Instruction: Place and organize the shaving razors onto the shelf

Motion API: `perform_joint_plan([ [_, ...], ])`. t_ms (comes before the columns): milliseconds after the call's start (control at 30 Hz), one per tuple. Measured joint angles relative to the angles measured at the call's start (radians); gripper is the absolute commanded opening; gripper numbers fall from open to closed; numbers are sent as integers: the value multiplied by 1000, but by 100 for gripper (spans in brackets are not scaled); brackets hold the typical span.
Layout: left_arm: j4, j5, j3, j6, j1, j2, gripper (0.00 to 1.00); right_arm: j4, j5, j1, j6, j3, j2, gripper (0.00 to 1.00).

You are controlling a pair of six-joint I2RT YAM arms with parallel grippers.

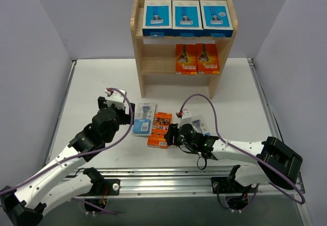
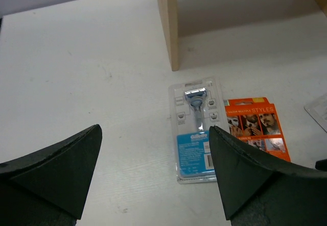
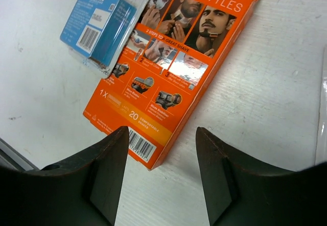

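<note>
Top view: shelf on far side of table. Three blue boxes in row on top tier, two orange boxes side by side on middle tier. On table before arms: blister card, loose orange box just right of it, second card partly under right arm.

Left wrist: left gripper fingers wide apart, nothing between them. Blister card lies flat just ahead.

Right wrist: right gripper fingers apart, straddling near corner of loose orange box. Bare table shows beside one finger, so no clamp. Blister card overlaps box's edge.
</note>
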Motion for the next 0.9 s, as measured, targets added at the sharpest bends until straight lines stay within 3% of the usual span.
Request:
perform_joint_plan([
  [167,-27,122,7,-113,-5,103,100,2,56,-5,73,0,9,45],
  [200,-31,151,9,-149,-5,129,92,8,63,-6,85,0,15,45],
  [367,-20,222,11,-289,-6,259,88,79,72,-12,142,-15,66,42],
  [567,78,222,-22,-386,-19,376,85,121,71,-17,188,-37,107,38],
  [900,177,154,-25,-382,-58,627,83,200,35,-84,229,-114,106,38],
])
